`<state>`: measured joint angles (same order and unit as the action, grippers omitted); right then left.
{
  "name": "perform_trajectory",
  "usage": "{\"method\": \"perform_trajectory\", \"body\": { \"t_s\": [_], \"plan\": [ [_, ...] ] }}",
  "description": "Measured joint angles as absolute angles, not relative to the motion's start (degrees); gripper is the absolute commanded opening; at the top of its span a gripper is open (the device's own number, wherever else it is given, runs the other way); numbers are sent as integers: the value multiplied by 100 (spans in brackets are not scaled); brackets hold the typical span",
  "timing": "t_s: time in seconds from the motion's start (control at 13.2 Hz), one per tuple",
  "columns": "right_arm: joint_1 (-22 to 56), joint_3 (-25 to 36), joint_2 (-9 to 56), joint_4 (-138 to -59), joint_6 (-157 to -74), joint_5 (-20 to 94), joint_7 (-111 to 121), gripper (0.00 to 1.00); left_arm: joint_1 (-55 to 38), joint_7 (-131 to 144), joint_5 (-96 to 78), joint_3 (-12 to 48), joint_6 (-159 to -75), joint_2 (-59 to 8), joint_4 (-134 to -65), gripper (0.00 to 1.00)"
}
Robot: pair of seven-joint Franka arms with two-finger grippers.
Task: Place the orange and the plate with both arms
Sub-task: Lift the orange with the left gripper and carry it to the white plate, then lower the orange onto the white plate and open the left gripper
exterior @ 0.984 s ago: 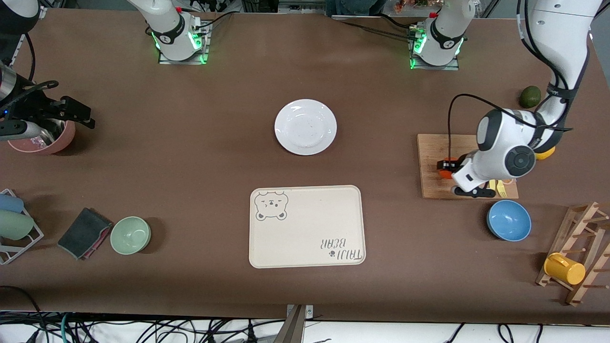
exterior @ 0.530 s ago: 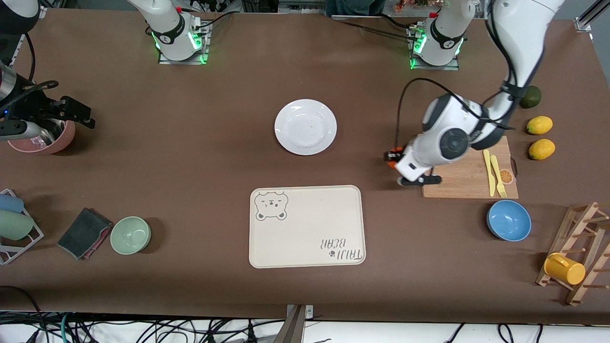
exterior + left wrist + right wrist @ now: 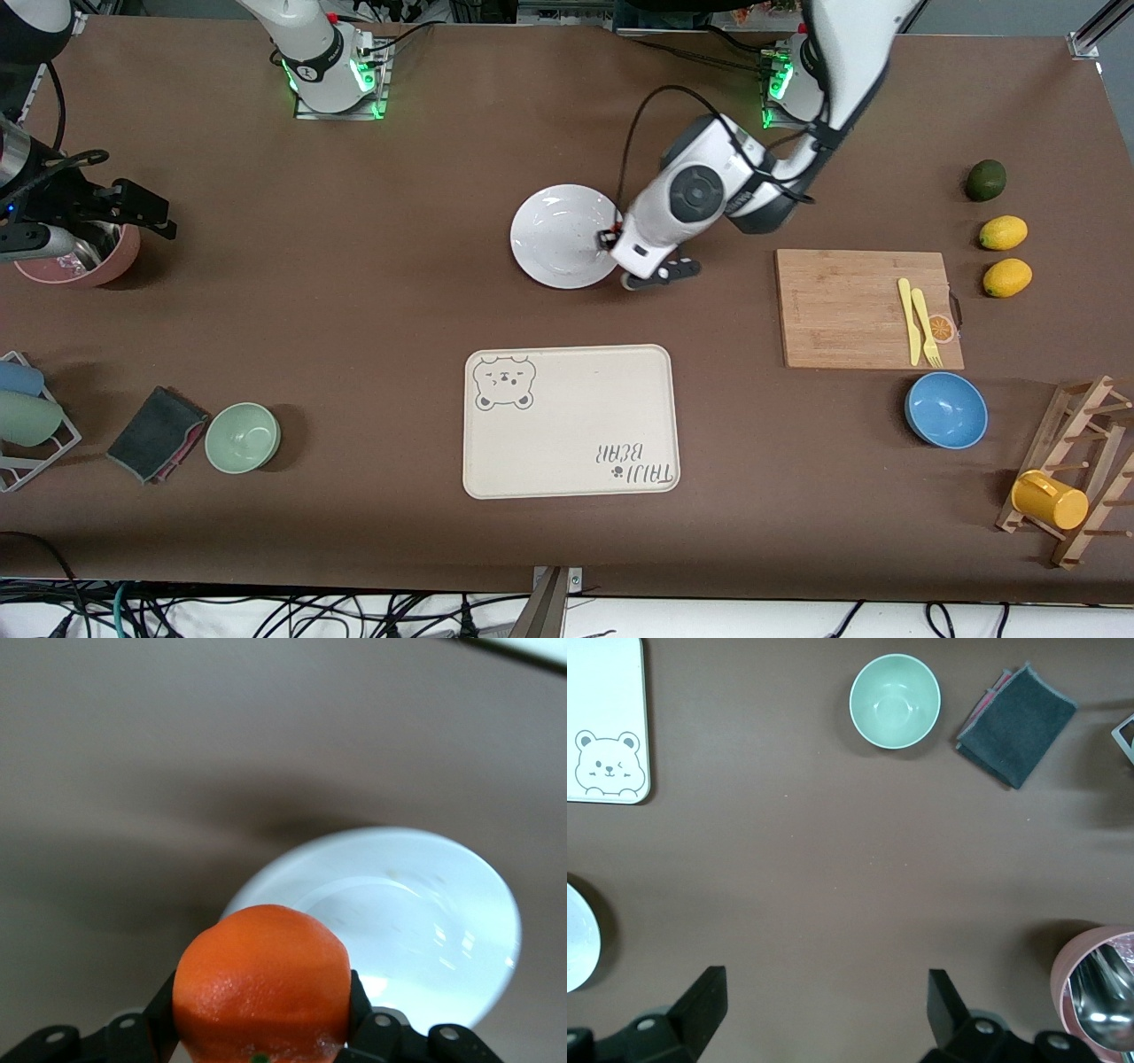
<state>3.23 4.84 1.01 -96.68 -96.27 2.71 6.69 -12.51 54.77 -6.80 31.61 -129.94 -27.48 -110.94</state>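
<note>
Left gripper (image 3: 261, 1045) pinches orange (image 3: 261, 983) over plate (image 3: 554, 235) rim; early release rolls it off. Right gripper (image 3: 824, 1010) waits, fingers spread.

A: orange (image 3: 261, 979) skin pebbly, slight sheen. plate (image 3: 558, 232) glossy white, ceramic-looking.
B: table (image 3: 354, 310) matt brown. cutting board (image 3: 842, 306) bare wood grain. tray (image 3: 567, 425) matt cream; cloth (image 3: 1016, 724) dark woven, soft.
</note>
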Motion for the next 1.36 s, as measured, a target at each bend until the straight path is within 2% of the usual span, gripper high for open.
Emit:
{"method": "perform_trajectory", "body": {
  "t_s": [0.38, 0.53, 0.61, 0.68, 1.06, 1.21, 1.36],
  "plan": [
    [322, 488, 101, -9669, -9626, 271, 669, 100, -2163, 6692, -680, 3094, -13851, -3500, -10649, 8],
    [322, 490, 101, -9668, -9627, 271, 669, 100, -2342, 6781, -680, 3027, -14117, -3744, -10588, 14],
    [322, 490, 101, -9669, -9628, 271, 669, 100, -2401, 6799, -680, 2993, -14231, -3840, -10581, 51],
    [322, 491, 101, -9668, -9628, 271, 669, 100, -2468, 6807, -680, 2932, -14299, -3914, -10572, 100],
    [316, 532, 108, -9669, -9629, 270, 669, 100, -2550, 6847, -680, 2719, -14265, -3981, -10352, 100],
    [308, 552, 216, -9662, -9668, 270, 669, 100, -2504, 6869, -680, 2691, -13794, -3976, -10070, 100],
    [301, 557, 457, -9630, -9633, 270, 669, 100, -2316, 6848, -680, 2680, -12950, -3952, -9623, 100]
  ]
}}
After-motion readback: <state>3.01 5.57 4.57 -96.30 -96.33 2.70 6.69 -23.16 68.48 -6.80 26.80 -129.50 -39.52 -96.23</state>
